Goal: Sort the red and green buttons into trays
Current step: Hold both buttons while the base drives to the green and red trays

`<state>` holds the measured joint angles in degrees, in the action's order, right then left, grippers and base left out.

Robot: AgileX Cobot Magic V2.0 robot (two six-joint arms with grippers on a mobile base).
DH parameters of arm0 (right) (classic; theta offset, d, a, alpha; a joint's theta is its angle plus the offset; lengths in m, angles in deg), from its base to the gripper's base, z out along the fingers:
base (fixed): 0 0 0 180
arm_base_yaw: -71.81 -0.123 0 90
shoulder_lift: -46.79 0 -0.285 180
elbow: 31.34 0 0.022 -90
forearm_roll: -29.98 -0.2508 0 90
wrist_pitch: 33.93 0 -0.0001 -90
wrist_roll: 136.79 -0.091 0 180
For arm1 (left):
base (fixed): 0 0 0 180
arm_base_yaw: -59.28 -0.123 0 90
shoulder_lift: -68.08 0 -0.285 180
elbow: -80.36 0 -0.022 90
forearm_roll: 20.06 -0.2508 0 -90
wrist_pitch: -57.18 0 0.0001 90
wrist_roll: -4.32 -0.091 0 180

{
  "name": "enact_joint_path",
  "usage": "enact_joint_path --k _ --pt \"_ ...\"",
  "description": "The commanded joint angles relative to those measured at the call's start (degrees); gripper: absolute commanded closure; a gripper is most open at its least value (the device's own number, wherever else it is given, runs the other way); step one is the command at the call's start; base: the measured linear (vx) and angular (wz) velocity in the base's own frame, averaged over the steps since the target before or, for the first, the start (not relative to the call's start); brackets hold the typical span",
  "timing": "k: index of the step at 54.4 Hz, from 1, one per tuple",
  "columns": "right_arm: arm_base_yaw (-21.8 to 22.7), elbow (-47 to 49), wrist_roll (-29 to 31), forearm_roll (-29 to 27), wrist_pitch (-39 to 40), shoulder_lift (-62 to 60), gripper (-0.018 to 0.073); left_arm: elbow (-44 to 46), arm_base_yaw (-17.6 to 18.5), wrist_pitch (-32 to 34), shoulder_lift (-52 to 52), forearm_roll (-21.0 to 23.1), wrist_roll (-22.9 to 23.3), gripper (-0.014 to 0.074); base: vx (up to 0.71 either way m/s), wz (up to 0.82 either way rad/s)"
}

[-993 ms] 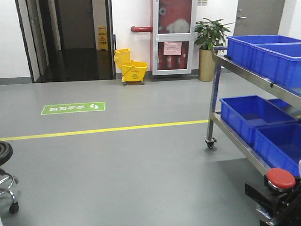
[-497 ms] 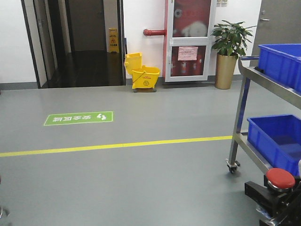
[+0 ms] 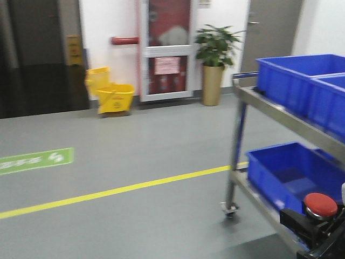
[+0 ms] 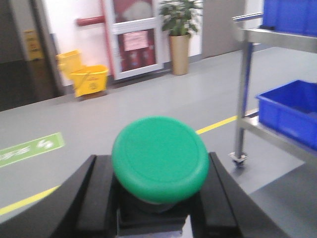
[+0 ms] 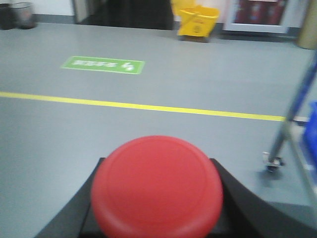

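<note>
The green button (image 4: 159, 157) fills the left wrist view, its dark base clamped between the black fingers (image 4: 96, 198) of my left gripper (image 4: 158, 201), which is shut on it. The red button (image 5: 156, 186) fills the right wrist view in the same way, with my right gripper (image 5: 156, 220) shut around its base. In the front view the red button (image 3: 321, 205) shows at the bottom right, sitting in the right gripper (image 3: 315, 224). Both buttons are held cap-up above the grey floor. The trays are out of view.
A steel wheeled cart (image 3: 237, 135) stands close on the right, with blue crates on its top shelf (image 3: 294, 81) and lower shelf (image 3: 285, 172). A yellow floor line (image 3: 108, 191), a green floor sign (image 3: 35, 161), a yellow mop bucket (image 3: 110, 94) and a potted plant (image 3: 213, 59) lie ahead.
The front view has swung: bucket, plant and cart first slid right, then back left, and the cart looms closer. The red button keeps its place in the right gripper.
</note>
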<state>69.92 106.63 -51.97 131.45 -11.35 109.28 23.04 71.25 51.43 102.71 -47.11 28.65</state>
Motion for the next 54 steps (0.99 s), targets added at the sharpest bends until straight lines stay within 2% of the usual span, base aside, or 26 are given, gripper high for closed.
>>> enact_joint_path --k 1,26,54 --pt "0.15 1.94 0.05 0.23 -1.04 -0.64 0.0557 1.7 0.23 4.66 0.27 0.37 0.45 0.0599 0.6 -0.73" --pt "0.15 1.94 0.05 0.23 -1.04 -0.64 0.0557 1.7 0.23 4.55 0.27 0.37 0.45 0.0599 0.48 -0.81" --pt "0.15 1.94 0.05 0.23 -1.04 -0.82 0.0557 1.7 0.23 4.55 0.27 0.37 0.45 0.0599 0.26 -0.92"
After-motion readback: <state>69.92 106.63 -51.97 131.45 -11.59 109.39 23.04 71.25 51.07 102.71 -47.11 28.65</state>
